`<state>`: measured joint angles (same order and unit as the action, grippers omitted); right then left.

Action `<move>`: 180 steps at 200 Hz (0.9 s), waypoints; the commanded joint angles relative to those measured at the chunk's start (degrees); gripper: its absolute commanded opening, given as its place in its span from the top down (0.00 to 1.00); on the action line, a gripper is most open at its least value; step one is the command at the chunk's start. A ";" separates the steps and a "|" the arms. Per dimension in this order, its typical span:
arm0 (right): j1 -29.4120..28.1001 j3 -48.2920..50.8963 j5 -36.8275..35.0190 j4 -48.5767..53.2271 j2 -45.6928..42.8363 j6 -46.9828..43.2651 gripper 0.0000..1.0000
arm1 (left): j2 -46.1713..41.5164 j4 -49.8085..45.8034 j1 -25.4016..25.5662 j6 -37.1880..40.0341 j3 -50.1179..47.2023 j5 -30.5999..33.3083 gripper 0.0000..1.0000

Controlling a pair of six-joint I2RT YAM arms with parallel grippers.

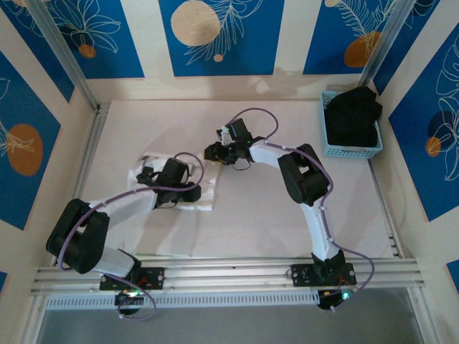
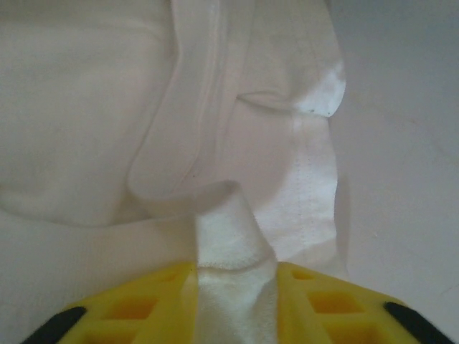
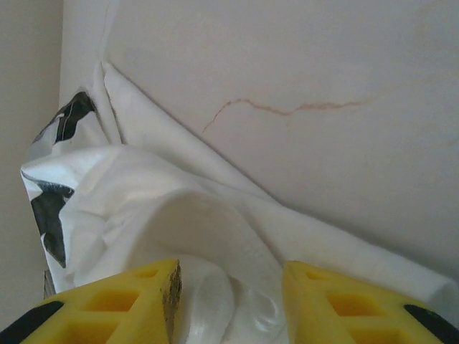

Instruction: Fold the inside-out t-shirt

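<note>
The inside-out t-shirt [image 1: 203, 198] lies crumpled, white on the pale table, left of centre. My left gripper [image 1: 149, 176] rests over it. In the left wrist view the yellow fingers [image 2: 143, 308] are closing on a raised fold of the t-shirt [image 2: 86, 107], with the left gripper [image 2: 235, 290] not yet pinching the cloth that fills the gap. My right gripper [image 1: 213, 153] hovers at the t-shirt's upper right edge. In the right wrist view the right gripper [image 3: 231, 297] is open, and loose folds of the t-shirt [image 3: 143, 208] lie between its fingers, a dark print showing at the left.
A light blue basket [image 1: 331, 140] at the back right holds a black garment [image 1: 353, 111]. Bare table [image 1: 251, 215] stretches between the arms. Metal rails [image 1: 237, 269] run along the near edge, and walls close in the sides.
</note>
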<state>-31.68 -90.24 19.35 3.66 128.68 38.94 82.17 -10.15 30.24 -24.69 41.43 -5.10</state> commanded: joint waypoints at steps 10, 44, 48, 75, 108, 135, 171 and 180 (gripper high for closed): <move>-0.94 1.77 1.77 -0.33 -3.02 -1.11 0.58 | -1.19 1.94 0.53 1.31 0.65 0.72 0.79; -0.24 7.04 -1.87 -2.69 -7.19 -0.54 0.57 | -5.67 4.48 0.60 2.18 -1.55 -1.21 0.96; -0.10 7.78 -2.13 -3.18 -7.80 -0.53 0.57 | -6.37 4.97 0.54 2.31 -1.94 -1.86 0.97; 0.63 10.85 -2.49 -3.99 -10.51 -0.62 0.57 | -11.64 9.31 0.89 3.15 -5.39 -6.61 1.00; 0.57 12.92 -1.45 -5.14 -11.98 -0.47 0.54 | -13.27 13.70 2.11 3.77 -7.94 -11.53 1.00; -0.08 12.36 0.79 -4.68 -11.30 -0.27 0.48 | -11.86 14.36 2.96 3.60 -8.24 -12.31 1.00; -1.70 9.60 0.95 -3.95 -8.56 -0.55 0.47 | -11.94 14.38 3.01 4.27 -8.71 -11.44 1.00; -1.85 8.56 0.94 -3.93 -7.66 -0.37 0.47 | -12.00 14.37 3.07 4.38 -8.82 -11.42 1.00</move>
<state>-32.58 -78.65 18.57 -0.78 118.76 38.94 70.30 2.42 32.67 -21.87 33.41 -15.00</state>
